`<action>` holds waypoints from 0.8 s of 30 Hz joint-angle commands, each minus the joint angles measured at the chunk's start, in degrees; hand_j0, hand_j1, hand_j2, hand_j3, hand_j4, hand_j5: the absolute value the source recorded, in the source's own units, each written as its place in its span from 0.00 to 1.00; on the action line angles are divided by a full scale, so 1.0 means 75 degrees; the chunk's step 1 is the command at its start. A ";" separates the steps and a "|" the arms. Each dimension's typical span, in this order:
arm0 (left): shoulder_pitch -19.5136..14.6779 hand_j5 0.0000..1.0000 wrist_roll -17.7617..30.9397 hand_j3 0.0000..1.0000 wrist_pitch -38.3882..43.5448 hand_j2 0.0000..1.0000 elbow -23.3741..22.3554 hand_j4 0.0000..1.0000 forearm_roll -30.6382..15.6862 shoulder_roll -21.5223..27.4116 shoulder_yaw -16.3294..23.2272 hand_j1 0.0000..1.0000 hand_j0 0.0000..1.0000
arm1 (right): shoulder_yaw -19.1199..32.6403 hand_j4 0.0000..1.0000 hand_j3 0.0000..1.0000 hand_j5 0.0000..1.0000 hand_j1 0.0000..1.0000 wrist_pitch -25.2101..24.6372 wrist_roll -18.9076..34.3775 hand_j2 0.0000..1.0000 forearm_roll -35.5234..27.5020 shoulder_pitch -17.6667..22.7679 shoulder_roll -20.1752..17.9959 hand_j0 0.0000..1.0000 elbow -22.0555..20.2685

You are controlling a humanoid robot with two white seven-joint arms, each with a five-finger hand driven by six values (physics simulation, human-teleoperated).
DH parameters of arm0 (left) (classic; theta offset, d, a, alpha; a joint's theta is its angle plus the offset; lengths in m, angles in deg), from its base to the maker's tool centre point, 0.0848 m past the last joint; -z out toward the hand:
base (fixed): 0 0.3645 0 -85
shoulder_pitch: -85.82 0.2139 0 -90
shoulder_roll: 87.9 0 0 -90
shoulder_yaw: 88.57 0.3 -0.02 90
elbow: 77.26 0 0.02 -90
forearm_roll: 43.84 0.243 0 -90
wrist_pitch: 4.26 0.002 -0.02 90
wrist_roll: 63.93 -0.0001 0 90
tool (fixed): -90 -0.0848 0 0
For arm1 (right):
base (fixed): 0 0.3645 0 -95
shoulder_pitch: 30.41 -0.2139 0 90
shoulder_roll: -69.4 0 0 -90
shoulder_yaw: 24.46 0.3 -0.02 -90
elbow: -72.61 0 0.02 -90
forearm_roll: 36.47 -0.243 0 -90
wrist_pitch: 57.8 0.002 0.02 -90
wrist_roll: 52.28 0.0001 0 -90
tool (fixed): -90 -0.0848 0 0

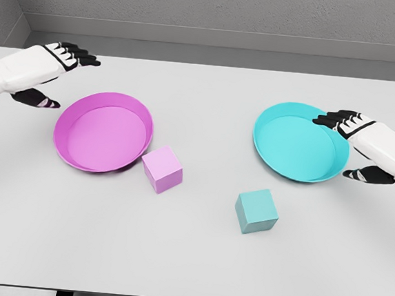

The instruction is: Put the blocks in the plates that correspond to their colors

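Both forearms cut off at pic edges. Matte grey desk. Smooth round pink plate w/ pink cube touching its rim; teal cube sits apart, below teal plate. Left hand hovers beside pink plate, fingers loosely spread, holding nothing; right hand over teal plate's rim, same.

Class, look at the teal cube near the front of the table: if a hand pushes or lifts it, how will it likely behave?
The teal cube has flat faces and rests on one, so it should slide rather than roll. It looks squat, as wide as tall, so tipping seems unlikely. Its surface appears smooth and matte, probably rigid; a firm two-sided pinch should hold it.
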 commanded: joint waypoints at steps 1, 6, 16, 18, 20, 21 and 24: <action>-0.0012 1.00 0.0001 1.00 0.0009 1.00 0.0026 1.00 -0.0047 0.0021 0.0006 1.00 1.00 | 0.0006 1.00 1.00 1.00 1.00 -0.0003 0.0017 1.00 -0.0012 0.0000 -0.0012 1.00 -0.0003; 0.0035 1.00 0.0656 1.00 0.0009 1.00 0.0810 1.00 0.0024 -0.0002 0.0509 1.00 1.00 | -0.0017 1.00 1.00 1.00 1.00 0.1286 -0.0006 1.00 -0.0047 0.0176 -0.0129 1.00 -0.0015; -0.0164 1.00 0.0716 1.00 0.0009 1.00 0.1819 1.00 0.0633 -0.0201 0.1529 1.00 1.00 | -0.0884 1.00 1.00 1.00 1.00 0.1251 0.1986 1.00 -0.0024 -0.0292 -0.0023 1.00 -0.0015; -0.0422 1.00 0.0716 1.00 0.0009 1.00 0.1854 1.00 0.0703 -0.0389 0.1857 1.00 1.00 | -0.1622 1.00 1.00 1.00 1.00 0.1251 0.2408 1.00 -0.0024 -0.1066 0.0152 1.00 -0.0015; -0.0597 1.00 0.0716 1.00 0.0009 1.00 0.1901 1.00 0.0785 -0.0541 0.2057 1.00 1.00 | -0.1775 1.00 1.00 1.00 1.00 0.1228 0.2478 1.00 -0.0024 -0.1219 0.0176 1.00 -0.0015; -0.0656 1.00 0.0716 1.00 0.0009 1.00 0.1913 1.00 0.0856 -0.0611 0.2092 1.00 1.00 | -0.1775 1.00 1.00 1.00 1.00 0.1240 0.2548 1.00 -0.0024 -0.1242 0.0176 1.00 -0.0015; -0.0844 1.00 0.0716 1.00 0.0009 1.00 0.1995 1.00 0.1019 -0.0717 0.2326 1.00 1.00 | -0.1834 1.00 1.00 1.00 1.00 0.1275 0.2946 1.00 -0.0024 -0.1511 0.0235 1.00 -0.0015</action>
